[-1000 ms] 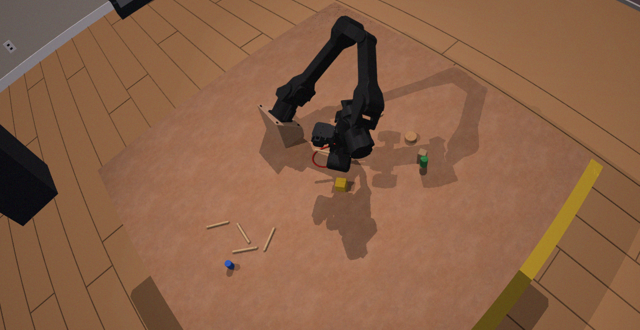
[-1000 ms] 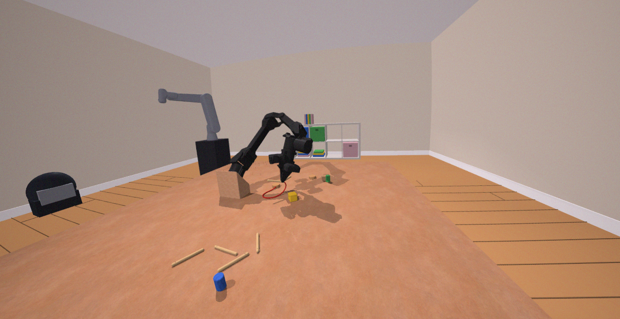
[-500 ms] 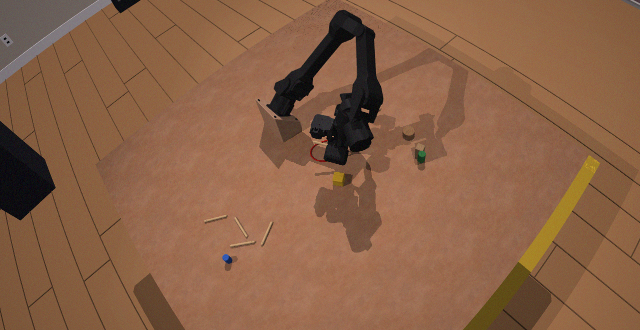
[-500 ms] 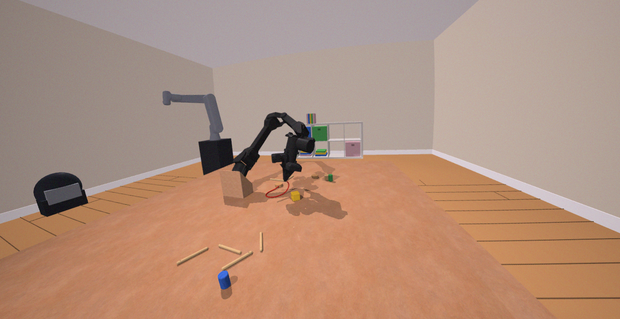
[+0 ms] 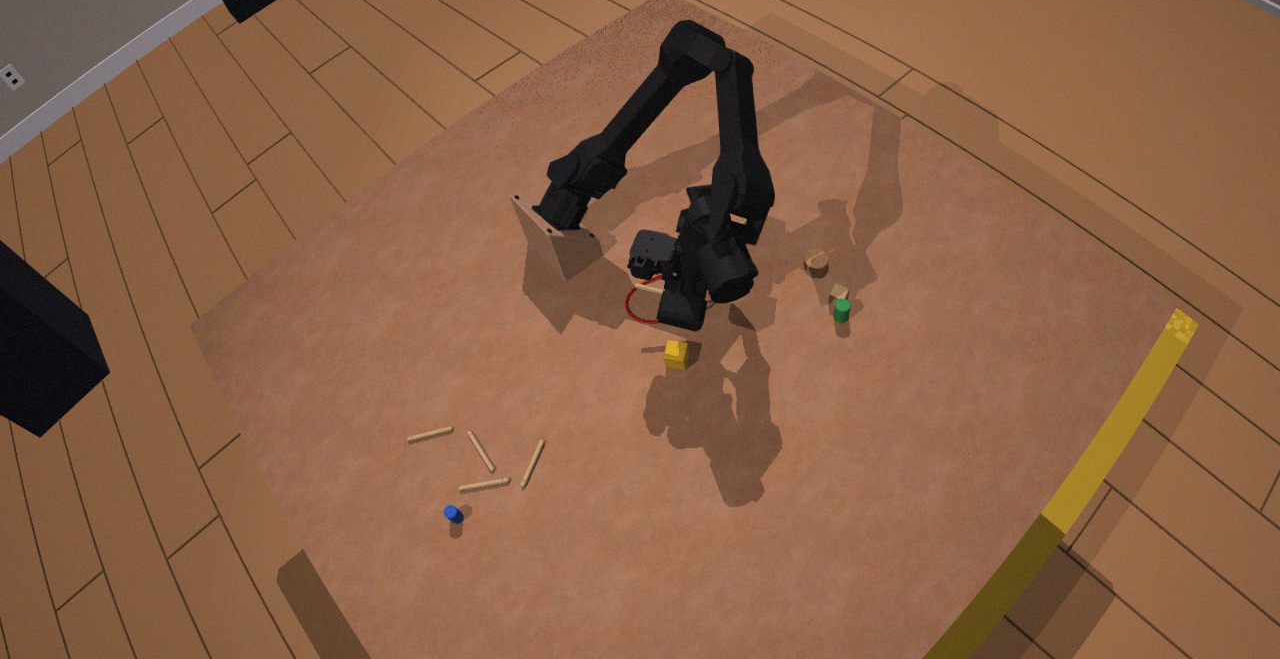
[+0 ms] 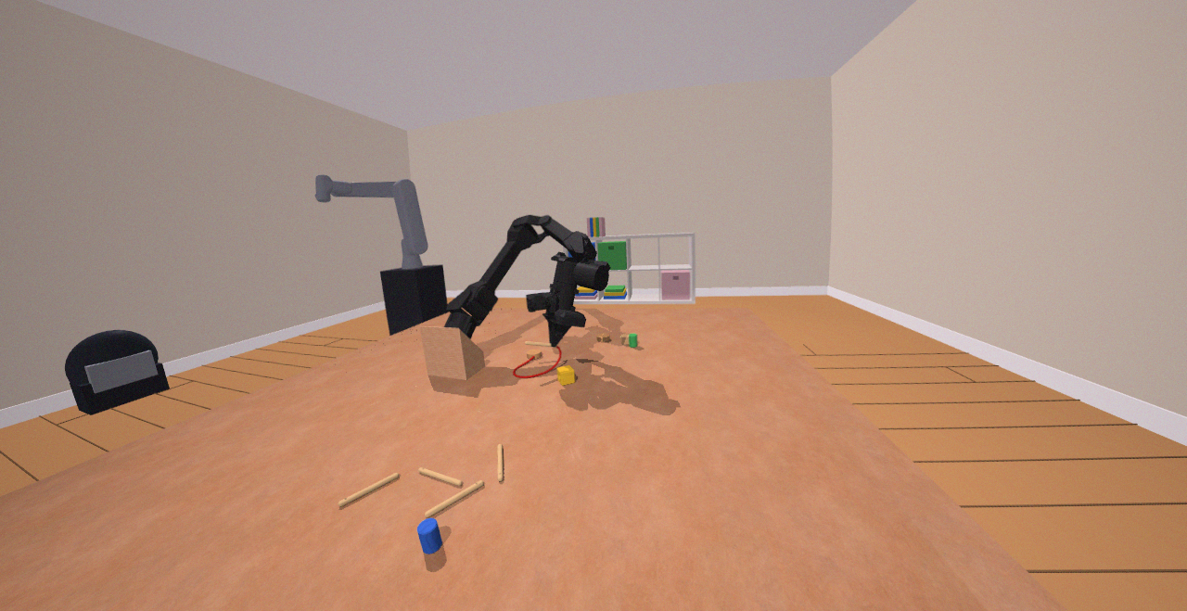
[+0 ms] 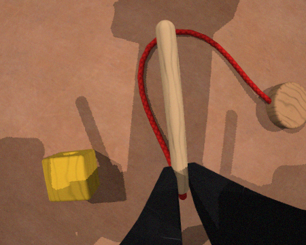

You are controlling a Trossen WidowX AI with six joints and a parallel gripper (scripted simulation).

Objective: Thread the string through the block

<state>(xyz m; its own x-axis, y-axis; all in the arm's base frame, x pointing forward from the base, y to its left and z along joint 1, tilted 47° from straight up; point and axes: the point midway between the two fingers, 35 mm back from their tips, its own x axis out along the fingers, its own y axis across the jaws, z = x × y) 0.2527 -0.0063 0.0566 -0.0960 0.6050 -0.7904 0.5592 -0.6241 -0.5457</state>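
My gripper (image 7: 179,173) (image 5: 682,316) (image 6: 554,340) is shut on the thin wooden stick (image 7: 172,95), gripping it at the end where the red string (image 7: 146,95) (image 5: 630,304) (image 6: 530,373) is tied. The stick points away from the fingers, a little above the table. The string loops round past the stick's far tip to the round wooden button (image 7: 288,105), which lies flat on the table to the right in the wrist view. The yellow block (image 7: 71,176) (image 5: 675,353) (image 6: 566,374) with a hole in a side face sits on the table to the left of the fingers, apart from the stick.
Several loose sticks (image 5: 483,451) (image 6: 440,476) and a blue cylinder (image 5: 453,513) (image 6: 428,535) lie near the front. A green cylinder (image 5: 841,309) (image 6: 632,340), a small tan cube (image 5: 838,290) and a wooden disc (image 5: 815,261) sit to the right. A tan wedge (image 5: 559,243) (image 6: 448,354) stands by the arm's base.
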